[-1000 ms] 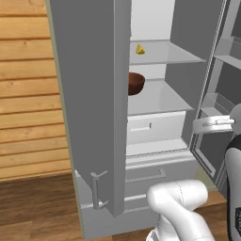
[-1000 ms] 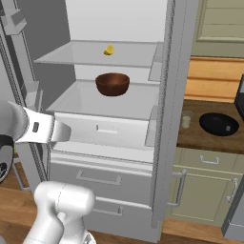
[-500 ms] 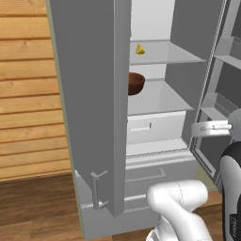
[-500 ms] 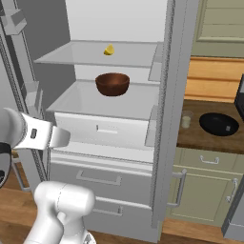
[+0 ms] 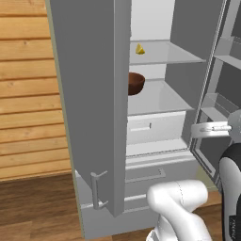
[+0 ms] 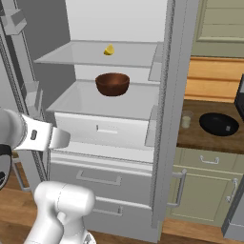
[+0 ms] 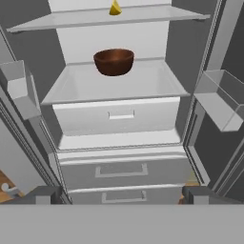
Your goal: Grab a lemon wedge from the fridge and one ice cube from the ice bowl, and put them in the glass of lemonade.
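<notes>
The grey fridge (image 5: 94, 94) (image 6: 166, 143) (image 7: 119, 114) stands with its doors swung open. On its upper shelf lies the small yellow lemon wedge (image 5: 140, 49) (image 6: 109, 50) (image 7: 115, 8). My gripper (image 5: 196, 132) (image 6: 66, 138) (image 7: 121, 194) hovers in front of the fridge at the height of the inner drawer, well below the wedge. Its jaws are wide open and hold nothing. To the right of the fridge, on the wooden counter, sit the black ice bowl (image 6: 218, 124) and, just left of it, the glass of lemonade (image 6: 186, 120).
A brown bowl (image 5: 135, 83) (image 6: 112, 84) (image 7: 114, 61) rests on the shelf under the wedge. Door bins (image 7: 217, 102) (image 7: 19, 90) jut in on both sides of the opening. Two lower drawers (image 7: 121, 170) are shut. Olive cabinets (image 6: 205, 186) sit below the counter.
The hand has sunk a little in front of the open fridge. Its jaws stay wide open. Nothing in the fridge has moved.
</notes>
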